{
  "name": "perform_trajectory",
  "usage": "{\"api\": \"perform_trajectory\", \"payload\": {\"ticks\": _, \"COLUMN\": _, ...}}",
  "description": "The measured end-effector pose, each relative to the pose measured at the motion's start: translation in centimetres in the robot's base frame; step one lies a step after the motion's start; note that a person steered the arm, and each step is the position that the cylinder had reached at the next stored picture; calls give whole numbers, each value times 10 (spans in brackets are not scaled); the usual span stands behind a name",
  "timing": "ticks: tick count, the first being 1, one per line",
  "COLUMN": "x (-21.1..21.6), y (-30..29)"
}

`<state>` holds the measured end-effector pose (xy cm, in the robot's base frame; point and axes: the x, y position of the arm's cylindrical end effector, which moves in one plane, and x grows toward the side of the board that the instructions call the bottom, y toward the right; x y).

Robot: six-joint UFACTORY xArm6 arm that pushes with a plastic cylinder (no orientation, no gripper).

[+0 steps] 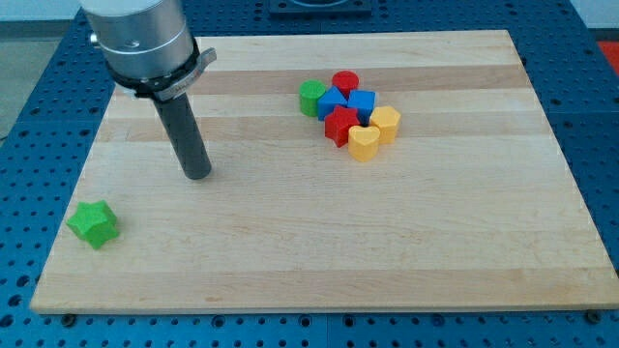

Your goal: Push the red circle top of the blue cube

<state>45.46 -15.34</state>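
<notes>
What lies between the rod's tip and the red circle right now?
In the camera view, only bare board lies between my tip and the block cluster; nearest the red circle, the green block sits on that line.

no readable text, labels, brands or numbers on anything in view

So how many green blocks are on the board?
2. One green block sits at the left end of the cluster near the view's top. The green star lies alone near the bottom-left corner. More could hide behind the cluster.
</notes>
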Motion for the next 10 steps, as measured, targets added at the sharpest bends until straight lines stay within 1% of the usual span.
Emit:
{"api": "perform_trajectory", "payload": {"ticks": 1, "x": 0, "y": 0}}
{"api": "perform_trajectory", "payload": {"ticks": 2, "x": -14, "y": 1}}
{"api": "perform_trajectory", "payload": {"ticks": 3, "x": -57, "y": 16}}
{"api": "perform_trajectory", "payload": {"ticks": 4, "x": -108, "y": 41}}
{"api": "perform_trajectory", "payload": {"ticks": 5, "x": -142, "y": 92}}
{"api": "perform_trajectory", "payload": {"ticks": 6, "x": -138, "y": 142}}
{"api": "perform_trajectory", "payload": {"ticks": 7, "x": -130, "y": 147}}
{"api": "perform_trajectory", "payload": {"ticks": 8, "x": -129, "y": 183}}
{"api": "perform_trajectory", "payload": {"ticks": 9, "x": -126, "y": 203}}
{"api": "perform_trajectory", "payload": {"ticks": 10, "x": -100, "y": 145}}
